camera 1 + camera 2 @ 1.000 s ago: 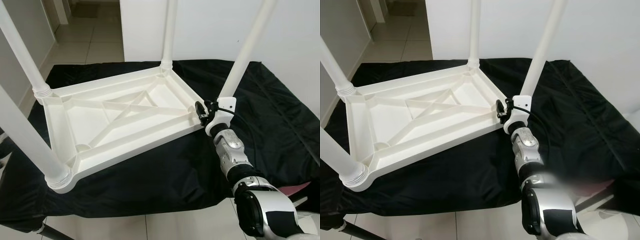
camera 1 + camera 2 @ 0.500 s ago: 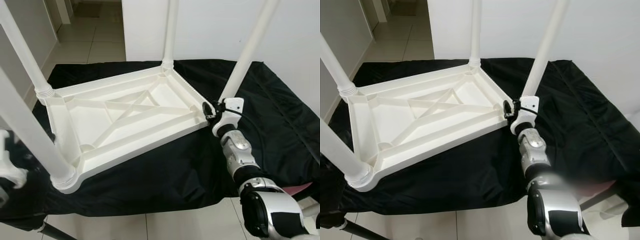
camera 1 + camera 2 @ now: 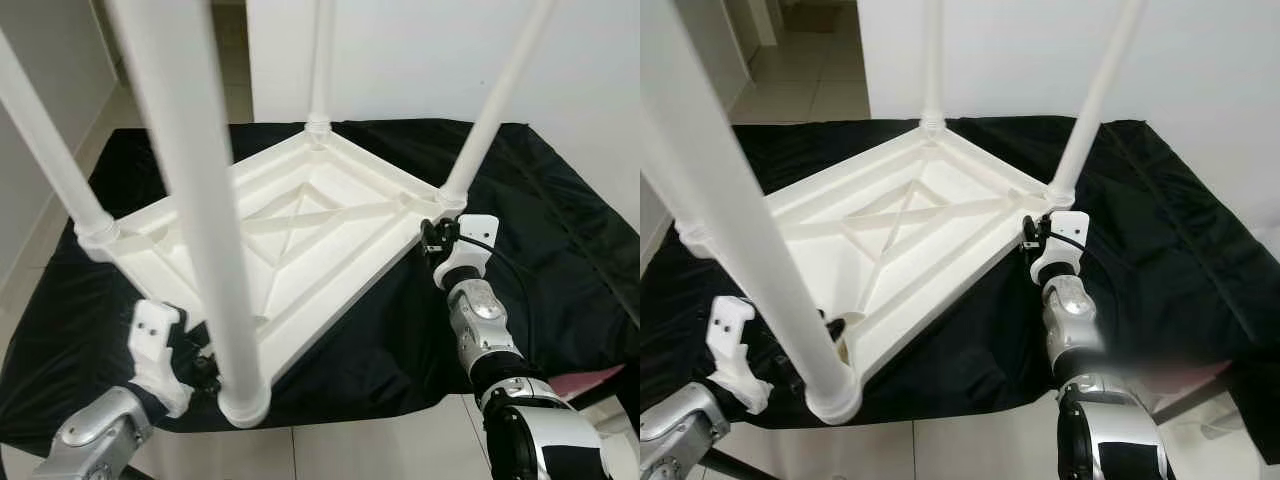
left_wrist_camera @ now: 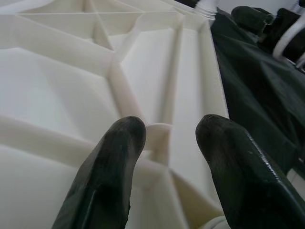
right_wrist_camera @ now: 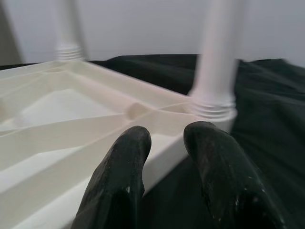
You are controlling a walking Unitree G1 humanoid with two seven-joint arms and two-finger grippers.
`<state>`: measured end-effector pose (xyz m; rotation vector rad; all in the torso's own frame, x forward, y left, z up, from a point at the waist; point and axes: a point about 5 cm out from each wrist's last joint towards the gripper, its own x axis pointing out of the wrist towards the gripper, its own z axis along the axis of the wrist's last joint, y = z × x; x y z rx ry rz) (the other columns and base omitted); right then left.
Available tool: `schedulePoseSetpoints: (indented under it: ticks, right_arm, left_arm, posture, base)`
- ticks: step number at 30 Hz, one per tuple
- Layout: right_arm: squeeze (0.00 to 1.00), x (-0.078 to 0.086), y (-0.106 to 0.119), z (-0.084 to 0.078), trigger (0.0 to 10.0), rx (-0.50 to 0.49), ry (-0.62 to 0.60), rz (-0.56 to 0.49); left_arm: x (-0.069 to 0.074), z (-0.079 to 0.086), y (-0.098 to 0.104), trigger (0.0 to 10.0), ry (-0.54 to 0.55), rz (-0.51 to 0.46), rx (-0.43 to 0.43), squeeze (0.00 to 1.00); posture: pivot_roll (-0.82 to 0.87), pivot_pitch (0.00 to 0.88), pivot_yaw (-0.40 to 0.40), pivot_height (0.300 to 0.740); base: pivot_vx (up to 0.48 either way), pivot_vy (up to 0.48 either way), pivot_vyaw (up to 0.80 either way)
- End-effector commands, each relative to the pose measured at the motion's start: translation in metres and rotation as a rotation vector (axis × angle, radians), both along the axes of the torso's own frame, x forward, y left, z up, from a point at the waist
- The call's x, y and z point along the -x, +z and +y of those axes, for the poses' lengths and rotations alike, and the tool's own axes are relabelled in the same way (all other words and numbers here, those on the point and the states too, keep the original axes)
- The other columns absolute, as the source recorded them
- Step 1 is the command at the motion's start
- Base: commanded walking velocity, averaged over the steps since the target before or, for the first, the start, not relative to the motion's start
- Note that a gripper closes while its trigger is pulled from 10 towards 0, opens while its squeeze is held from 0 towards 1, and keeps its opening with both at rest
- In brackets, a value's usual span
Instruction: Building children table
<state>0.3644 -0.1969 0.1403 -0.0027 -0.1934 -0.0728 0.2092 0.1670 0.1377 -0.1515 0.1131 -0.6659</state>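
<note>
A white plastic children's table (image 3: 300, 230) lies upside down on a black cloth (image 3: 560, 230), its four legs pointing up. The near leg (image 3: 200, 200) rises close to the camera. My right gripper (image 3: 432, 238) sits at the table's right corner, beside the base of the right leg (image 3: 495, 100). In the right wrist view its fingers (image 5: 128, 157) stand apart beside the rim. My left gripper (image 3: 200, 365) is at the near corner by the near leg's base. In the left wrist view its fingers (image 4: 119, 157) stand apart above the rim and a short rib.
The cloth-covered surface ends just in front of me, with tiled floor (image 3: 350, 450) below. A white wall (image 3: 400, 50) stands behind the far edge. A doorway and floor (image 3: 790, 60) open at the back left. Something pinkish (image 3: 585, 385) pokes out at the cloth's lower right.
The table has swung round, so a corner with its leg now faces me. My left gripper has come in to that near corner. My right gripper stays at the right corner.
</note>
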Motion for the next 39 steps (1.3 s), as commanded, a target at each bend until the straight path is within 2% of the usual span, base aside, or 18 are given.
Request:
schedulePoseSetpoints:
  ticks: [1,2,5,13,18,23,29,36,39]
  right_arm:
    - [0.0,0.006,-0.011,-0.008,10.0,0.002,-0.123,0.031]
    - [0.0,0.006,-0.011,-0.008,10.0,0.002,-0.123,0.031]
    - [0.0,0.011,-0.028,-0.014,10.0,-0.055,-0.238,0.113]
    - [0.0,0.01,-0.04,-0.013,10.0,-0.108,-0.272,0.211]
    - [0.0,0.002,-0.039,-0.006,10.0,-0.116,-0.199,0.276]
    - [0.0,-0.011,-0.029,0.015,10.0,-0.102,-0.034,0.307]
    - [0.0,-0.019,-0.019,0.033,10.0,-0.069,0.067,0.305]
    - [0.0,-0.025,-0.008,0.066,10.0,-0.001,0.273,0.3]
    - [0.0,-0.027,-0.006,0.071,10.0,-0.003,0.286,0.298]
  left_arm:
    - [0.002,-0.012,0.003,10.0,-0.061,-0.013,0.019,0.0]
    - [0.002,-0.012,0.003,10.0,-0.061,-0.013,0.019,0.0]
    - [0.006,-0.023,0.006,10.0,-0.119,-0.005,0.036,0.0]
    - [0.009,-0.034,0.014,10.0,-0.187,-0.025,0.04,0.0]
    - [0.009,-0.035,0.017,10.0,-0.201,-0.023,0.045,0.0]
    - [0.01,-0.039,0.021,10.0,-0.204,-0.036,0.049,0.0]
    - [0.008,-0.043,0.026,10.0,-0.195,-0.054,0.06,0.0]
    - [0.005,-0.052,0.032,10.0,-0.208,-0.07,0.091,0.0]
    - [0.004,-0.054,0.034,10.0,-0.209,-0.074,0.098,0.0]
  posture:
    - [0.05,0.03,-0.001,0.74]
    - [0.05,0.03,-0.001,0.74]
    - [0.05,0.027,0.006,0.74]
    - [0.05,0.025,0.013,0.74]
    - [0.05,0.028,0.024,0.74]
    - [0.06,0.036,0.014,0.74]
    - [0.06,0.034,0.009,0.74]
    - [0.06,0.034,0.015,0.74]
    - [0.06,0.036,0.021,0.74]
  base:
    - [0.0,0.0,0.0]
    - [0.0,0.0,0.0]
    - [0.0,0.0,0.0]
    - [0.0,0.0,0.0]
    - [0.0,0.0,0.0]
    - [0.0,0.0,0.0]
    - [0.0,0.0,0.0]
    - [0.0,0.0,0.0]
    - [0.0,0.0,0.0]
